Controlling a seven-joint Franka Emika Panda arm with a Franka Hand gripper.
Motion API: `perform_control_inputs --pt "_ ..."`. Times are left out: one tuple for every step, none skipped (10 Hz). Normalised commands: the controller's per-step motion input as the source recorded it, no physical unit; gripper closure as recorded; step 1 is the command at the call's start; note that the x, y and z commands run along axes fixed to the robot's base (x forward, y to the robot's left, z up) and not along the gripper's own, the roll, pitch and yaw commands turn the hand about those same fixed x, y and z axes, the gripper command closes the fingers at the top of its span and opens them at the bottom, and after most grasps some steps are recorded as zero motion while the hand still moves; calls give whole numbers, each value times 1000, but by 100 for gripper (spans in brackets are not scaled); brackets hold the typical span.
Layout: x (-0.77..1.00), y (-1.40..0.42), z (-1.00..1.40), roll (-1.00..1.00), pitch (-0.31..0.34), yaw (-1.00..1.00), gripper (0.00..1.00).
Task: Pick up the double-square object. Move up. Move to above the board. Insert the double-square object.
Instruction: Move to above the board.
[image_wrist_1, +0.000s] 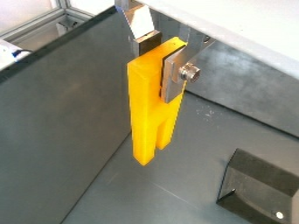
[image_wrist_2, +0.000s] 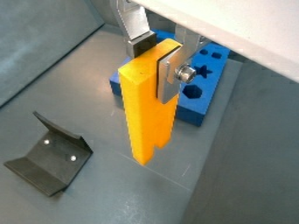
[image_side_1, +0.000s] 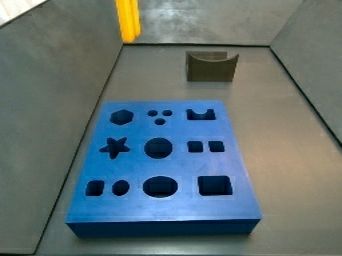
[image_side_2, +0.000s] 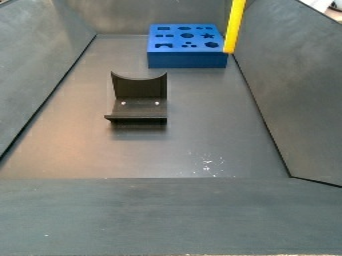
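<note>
Two fingers (image_wrist_2: 163, 63) clamp the double-square object (image_wrist_2: 149, 109) above the grey floor (image_side_2: 201, 150).

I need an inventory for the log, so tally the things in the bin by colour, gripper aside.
Yellow: 1, the bar held upright in the gripper, off the floor.
Blue: 1, the board.
Dark: 1, the fixture.
Total: 3.

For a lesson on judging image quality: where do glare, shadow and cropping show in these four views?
In a wrist view, the dark fixture is cropped at the frame's edge; in both wrist views the pincer holds the double-square object sharply, one face lit, one shaded. In a side view, the board is evenly lit and the bar is cropped at the frame's top. In the other side view, pale specks glint on the floor.
</note>
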Motion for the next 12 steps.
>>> perform_control_inputs --pt "-17 -46 809 -11 82 20 100" --pt "-2 -36 682 -15 91 21 100" --pt "3 -25 519 -21 93 22 100" --pt "2 -24 439 -24 91 21 100" --pt "-1 -21 247 -30 83 18 100" --pt "1 -20 173 -32 82 17 100" --pt "523 -1000 132 -112 377 929 100" --pt "534 -1000 127 -64 376 865 100" --pt "578 -1000 127 6 374 556 100" --pt "590 -1000 135 -20 333 406 100" --pt "581 -1000 142 12 220 210 100" --pt "578 -1000 145 16 145 124 100"
